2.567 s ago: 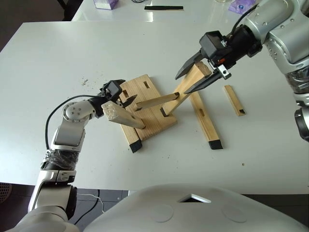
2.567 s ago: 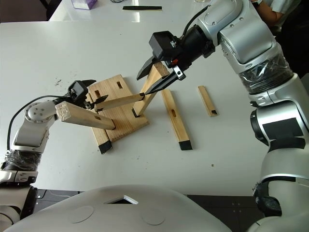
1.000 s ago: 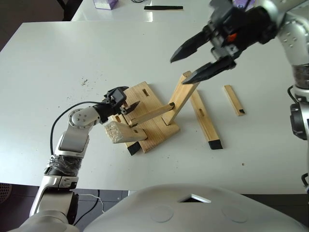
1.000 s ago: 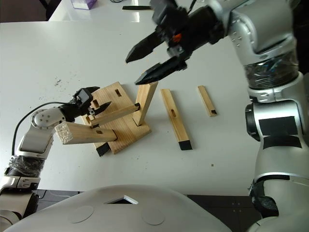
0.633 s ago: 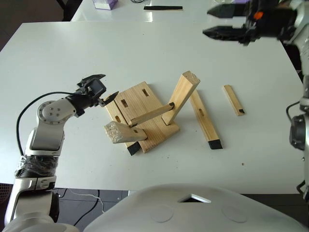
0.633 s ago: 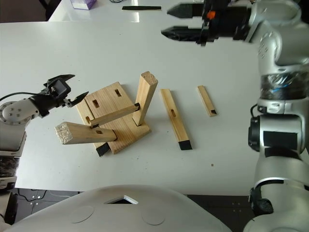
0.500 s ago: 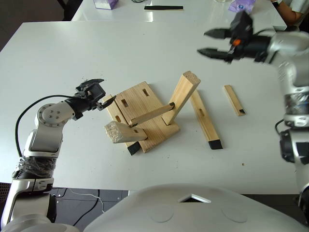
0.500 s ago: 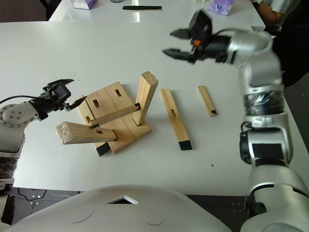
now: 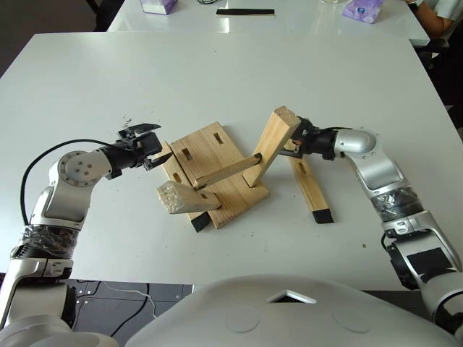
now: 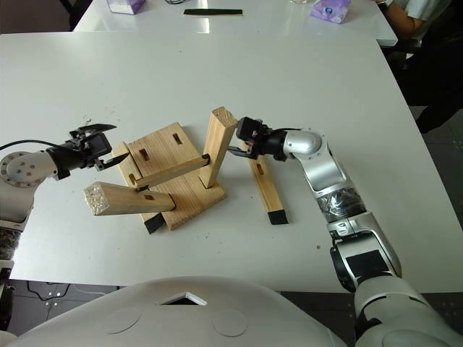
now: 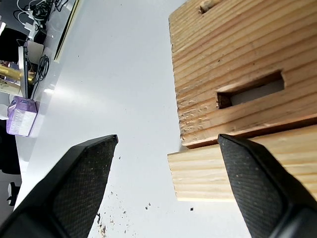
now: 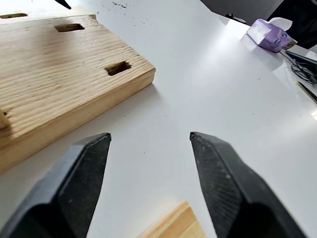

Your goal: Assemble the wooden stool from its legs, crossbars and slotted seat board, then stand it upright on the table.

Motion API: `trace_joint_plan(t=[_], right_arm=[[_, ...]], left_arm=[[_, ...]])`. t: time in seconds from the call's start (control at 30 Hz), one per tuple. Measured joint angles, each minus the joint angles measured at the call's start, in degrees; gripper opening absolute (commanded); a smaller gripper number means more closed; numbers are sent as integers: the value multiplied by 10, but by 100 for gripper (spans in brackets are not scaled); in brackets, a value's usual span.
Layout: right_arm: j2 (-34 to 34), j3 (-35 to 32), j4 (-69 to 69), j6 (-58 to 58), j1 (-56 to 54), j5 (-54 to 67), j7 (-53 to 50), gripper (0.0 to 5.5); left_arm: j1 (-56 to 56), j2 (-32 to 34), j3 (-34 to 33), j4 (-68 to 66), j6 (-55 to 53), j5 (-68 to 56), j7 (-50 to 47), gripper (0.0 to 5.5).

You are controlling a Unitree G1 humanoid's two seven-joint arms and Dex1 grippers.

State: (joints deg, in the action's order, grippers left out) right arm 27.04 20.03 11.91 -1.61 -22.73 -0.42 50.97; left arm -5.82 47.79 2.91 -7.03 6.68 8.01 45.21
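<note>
The slotted seat board [image 9: 217,141] lies flat on the table. One leg [image 9: 273,144] rises tilted from it, and a crossbar [image 9: 226,170] joins it to a second leg [image 9: 182,199] also rising from the board. Another leg [image 9: 311,189] with a black foot lies flat to the right. My left gripper [image 9: 160,142] is open at the board's left corner, with the corner [image 11: 237,54] between its fingers [image 11: 79,188] and untouched. My right gripper [image 9: 295,139] is open beside the tilted leg's upper end, holding nothing; its pads [image 12: 84,183] stand wide apart above the table.
Wood crumbs [image 9: 129,119] lie left of the board. At the table's far edge sit a purple tissue pack [image 9: 360,10], a second pack [image 9: 158,6] and a black strip [image 9: 246,11]. My right forearm [image 9: 369,163] lies low over the table right of the legs.
My right arm has dropped from high over the far right of the table to the tilted leg's top. My left gripper has edged back from the board's corner.
</note>
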Motion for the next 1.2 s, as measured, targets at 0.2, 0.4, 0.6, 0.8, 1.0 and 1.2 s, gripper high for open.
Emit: trace_joint_plan(t=[0.2, 0.4, 0.6, 0.8, 1.0, 1.2], right_arm=[[5, 8, 0, 19, 16, -22, 6, 292], [8, 24, -19, 30, 40, -35, 14, 292], [22, 22, -39, 27, 56, -44, 13, 292], [38, -3, -99, -1, 74, -28, 20, 292], [143, -126, -225, -72, 108, 99, 99, 292], [208, -182, -324, -144, 140, 210, 166, 366]], left_arm=[[-26, -30, 32, -41, 32, 9, -24, 377], [-59, -81, 81, -76, 45, 20, -31, 377], [-92, -121, 99, -99, 37, 29, -41, 377], [-98, -136, 99, -110, 43, 22, -48, 377], [-78, -110, 18, 13, -2, -85, -9, 377], [-89, -86, -29, 118, -111, -185, 34, 377]])
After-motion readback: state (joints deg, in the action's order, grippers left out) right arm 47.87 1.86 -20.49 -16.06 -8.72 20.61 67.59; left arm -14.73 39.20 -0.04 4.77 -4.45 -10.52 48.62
